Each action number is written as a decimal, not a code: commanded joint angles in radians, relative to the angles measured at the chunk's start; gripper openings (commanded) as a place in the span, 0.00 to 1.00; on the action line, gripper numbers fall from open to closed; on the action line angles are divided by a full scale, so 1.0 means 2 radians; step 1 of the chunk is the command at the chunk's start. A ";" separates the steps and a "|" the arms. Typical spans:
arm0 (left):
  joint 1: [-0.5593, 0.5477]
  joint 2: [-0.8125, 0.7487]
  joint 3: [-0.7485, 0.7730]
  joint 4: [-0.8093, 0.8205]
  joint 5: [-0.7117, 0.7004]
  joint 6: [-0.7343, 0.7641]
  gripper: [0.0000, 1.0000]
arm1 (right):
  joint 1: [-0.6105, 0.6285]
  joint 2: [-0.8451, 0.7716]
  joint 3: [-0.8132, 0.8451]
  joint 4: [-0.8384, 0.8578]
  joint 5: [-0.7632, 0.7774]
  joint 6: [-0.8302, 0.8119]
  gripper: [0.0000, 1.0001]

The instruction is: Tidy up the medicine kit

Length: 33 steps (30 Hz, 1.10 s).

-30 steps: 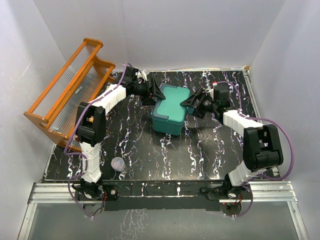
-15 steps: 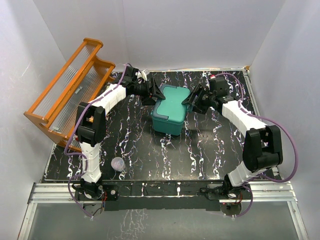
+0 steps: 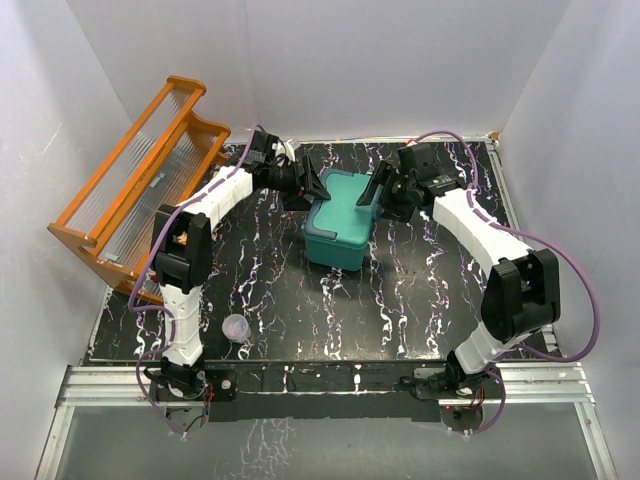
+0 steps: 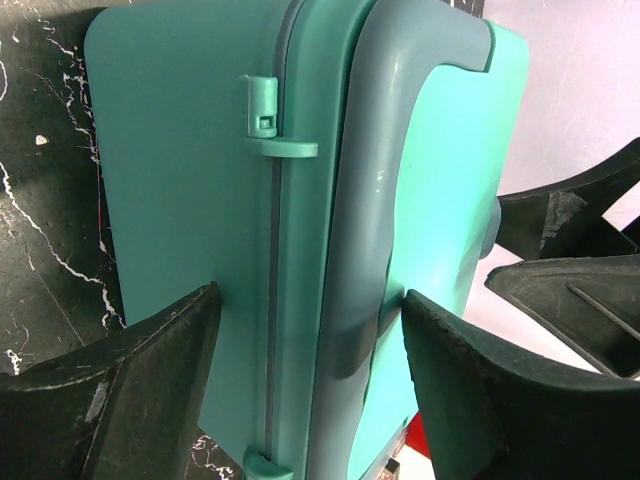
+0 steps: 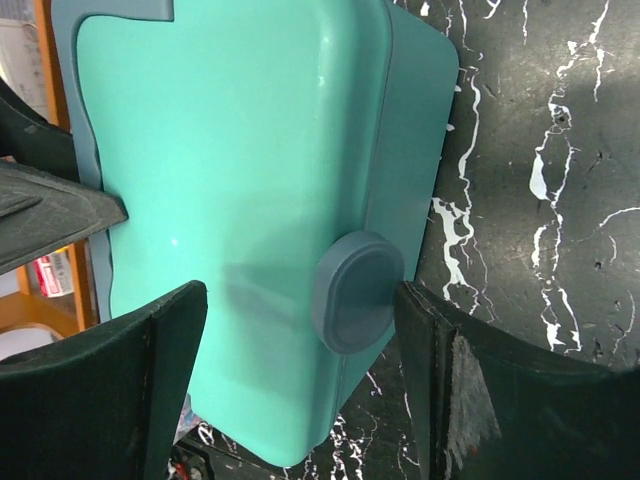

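The medicine kit [image 3: 338,228], a teal box with its lid down, stands mid-table. My left gripper [image 3: 309,188] is at its far-left edge. In the left wrist view the kit [image 4: 200,180] is between the jaws: one finger [image 4: 150,380] is against the base wall and the other [image 4: 470,390] is on the lid, clamping that edge. My right gripper [image 3: 379,190] is open over the kit's far-right side. In the right wrist view its jaws straddle the lid [image 5: 240,170], with one finger [image 5: 470,390] beside the grey oval latch [image 5: 358,292].
An orange wooden rack [image 3: 140,180] with clear ribbed panels leans at the back left. A small pale round object [image 3: 236,327] lies near the front left edge. White walls close in the table on three sides.
My right gripper has risen a little and turned, staying at the kit's far-right side. The left gripper and kit have stayed put.
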 commanded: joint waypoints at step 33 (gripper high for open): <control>-0.004 0.005 0.013 -0.062 -0.023 0.034 0.59 | 0.024 0.007 0.020 -0.002 0.043 -0.009 0.37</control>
